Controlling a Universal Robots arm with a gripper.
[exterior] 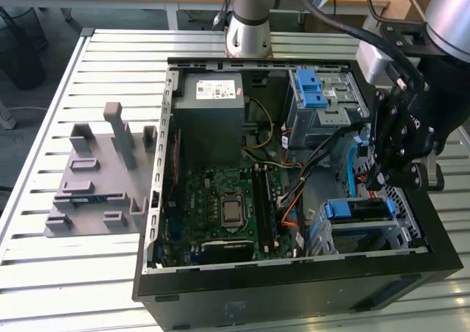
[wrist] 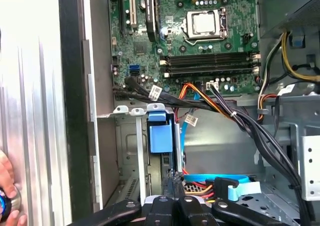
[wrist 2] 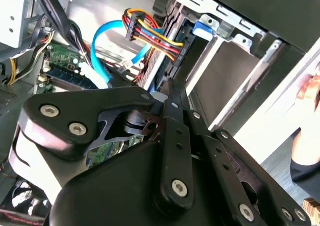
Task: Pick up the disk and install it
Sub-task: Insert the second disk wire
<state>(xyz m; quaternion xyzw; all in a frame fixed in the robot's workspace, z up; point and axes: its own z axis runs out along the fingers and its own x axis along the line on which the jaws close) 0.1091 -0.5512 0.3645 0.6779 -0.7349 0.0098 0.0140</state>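
Note:
The disk (exterior: 361, 210) sits on edge in the lower bay at the front right corner of the open computer case (exterior: 294, 284), its blue end bracket (wrist: 160, 134) facing up. My black gripper (exterior: 378, 179) hangs right above that bay. In both wrist views the two fingers lie together with no gap. The gripper (wrist: 174, 178) is just above the disk's narrow dark edge beside the blue bracket. In the second wrist view the gripper (wrist 2: 171, 87) points into the bay next to the red, yellow and orange cable plug (wrist 2: 150, 33).
A grey power-supply box (exterior: 213, 106) and a drive cage with a blue latch (exterior: 317, 97) fill the case's back. The motherboard (exterior: 228, 207) and cable bundles (wrist: 240, 118) lie close to the bay. A grey fixture (exterior: 95, 178) rests on the slatted table. A person's hand (wrist: 7, 206) is at the case's outer side.

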